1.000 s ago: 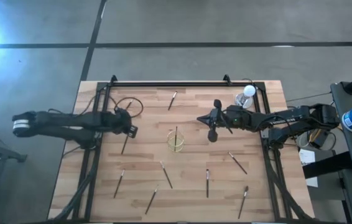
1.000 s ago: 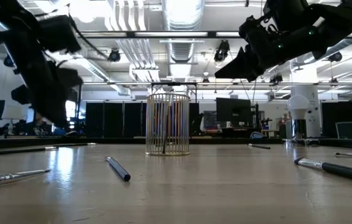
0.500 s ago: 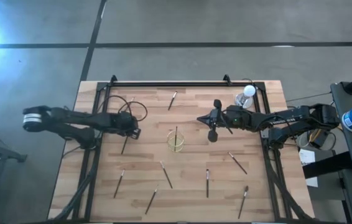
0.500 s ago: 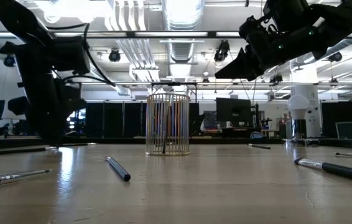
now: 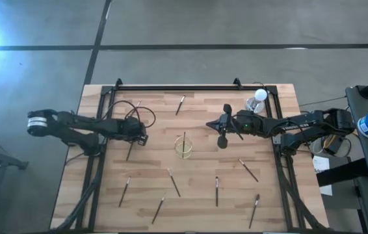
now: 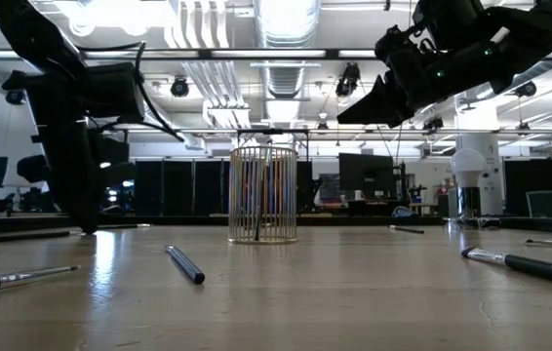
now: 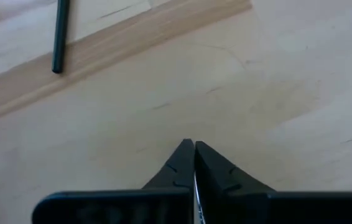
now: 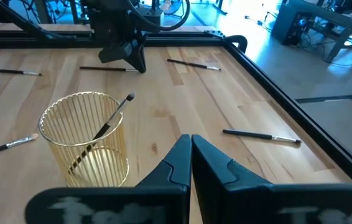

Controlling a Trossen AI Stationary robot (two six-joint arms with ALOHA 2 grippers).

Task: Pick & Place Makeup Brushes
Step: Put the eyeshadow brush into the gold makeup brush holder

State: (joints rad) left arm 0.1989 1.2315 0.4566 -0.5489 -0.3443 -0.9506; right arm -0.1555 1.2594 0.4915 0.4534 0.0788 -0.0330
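Note:
Several thin dark makeup brushes lie flat and scattered on the wooden table (image 5: 151, 169), among them one (image 5: 131, 151) just near of my left gripper and one (image 5: 180, 104) at the far side. One brush (image 8: 111, 121) stands leaning in the gold wire cup (image 5: 184, 145). My left gripper (image 5: 139, 138) is shut and points down, its tips at the table top (image 6: 87, 227). It is closed on a brush in the left wrist view (image 7: 193, 148), with another brush's handle end (image 7: 58, 37) some way off. My right gripper (image 5: 209, 123) is shut and empty, held high to the right of the cup (image 8: 86, 140). My left gripper's shut fingertips (image 7: 188, 152) stand right at the wood, pointing down from above. I cannot tell whether they touch the table. They hold a brush.
A black frame rail (image 5: 190, 87) runs along the table's far edge and down both sides. A white round-topped object (image 5: 259, 96) stands at the far right corner. A cable loop (image 5: 138, 112) hangs by my left arm. More brushes lie along the near side (image 5: 216, 191).
My left gripper has gone a little toward the table's right edge and down to the table top, tipping from a slant to point steeply down. The brushes and the cup have stayed where they were.

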